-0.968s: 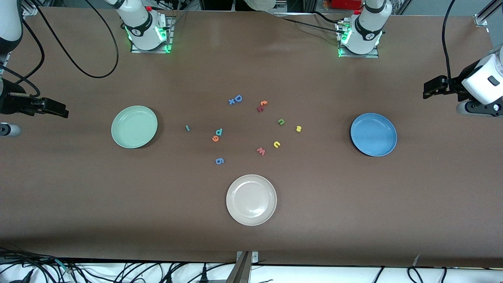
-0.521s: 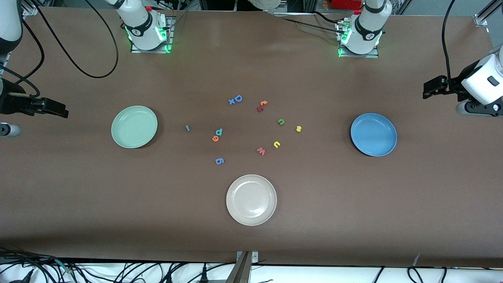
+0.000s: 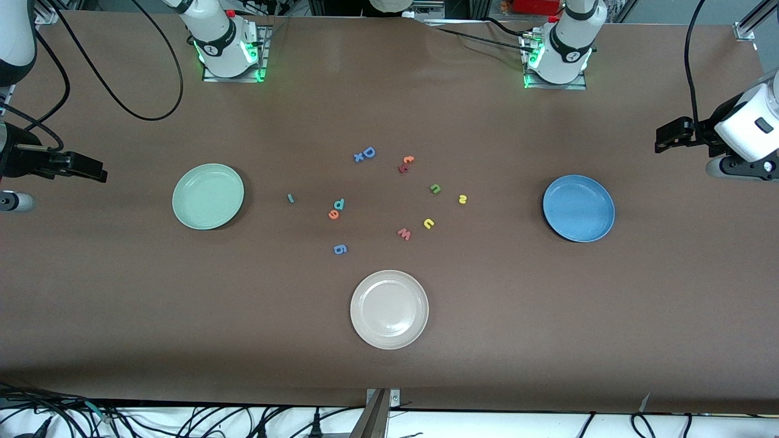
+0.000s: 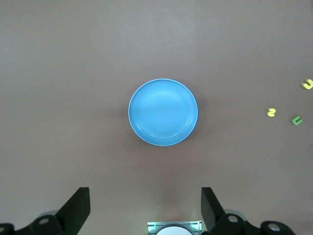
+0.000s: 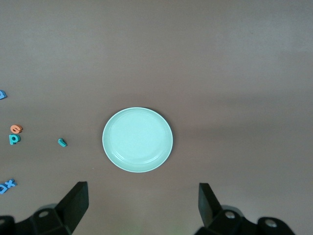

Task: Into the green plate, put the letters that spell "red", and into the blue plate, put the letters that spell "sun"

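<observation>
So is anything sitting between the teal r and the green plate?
Nothing visible. The teal r lies alone on bare table, with open surface between it and the green plate. The teal d and orange e lie toward the left arm's end of it.

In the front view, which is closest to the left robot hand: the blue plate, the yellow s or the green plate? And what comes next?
From the left gripper:
1. blue plate, at the left arm's end.
2. yellow s, among the middle letters.
3. green plate, at the right arm's end.
</observation>
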`<action>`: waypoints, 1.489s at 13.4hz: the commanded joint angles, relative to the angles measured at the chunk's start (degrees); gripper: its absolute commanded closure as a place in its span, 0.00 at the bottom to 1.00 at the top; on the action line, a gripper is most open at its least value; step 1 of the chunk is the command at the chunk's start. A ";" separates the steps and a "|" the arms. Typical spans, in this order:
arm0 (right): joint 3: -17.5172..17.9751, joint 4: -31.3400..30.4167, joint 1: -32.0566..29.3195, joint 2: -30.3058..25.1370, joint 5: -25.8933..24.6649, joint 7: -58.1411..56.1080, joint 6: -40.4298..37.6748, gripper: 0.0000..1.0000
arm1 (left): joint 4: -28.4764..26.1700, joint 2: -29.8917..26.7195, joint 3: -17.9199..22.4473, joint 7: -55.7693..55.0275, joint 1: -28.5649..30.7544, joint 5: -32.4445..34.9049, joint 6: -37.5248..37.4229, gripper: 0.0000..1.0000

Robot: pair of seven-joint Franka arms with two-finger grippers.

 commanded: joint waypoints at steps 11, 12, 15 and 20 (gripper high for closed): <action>0.08 -0.21 -0.98 -0.29 0.10 -1.60 0.43 0.00 | -0.06 -0.13 -0.05 1.44 0.36 -1.03 0.35 0.00; 0.08 -0.21 -0.98 -0.29 0.10 -1.52 0.34 0.00 | -0.06 -0.13 -0.05 1.53 0.36 -1.03 0.35 0.00; 0.16 -0.30 -0.90 -0.29 0.01 -1.43 0.07 0.00 | -0.06 -0.13 -0.05 1.44 0.36 -1.03 0.35 0.00; 0.16 -0.47 -0.90 -0.29 0.10 -1.34 0.16 0.00 | -0.15 -0.13 -0.05 1.44 0.36 -1.03 0.35 0.00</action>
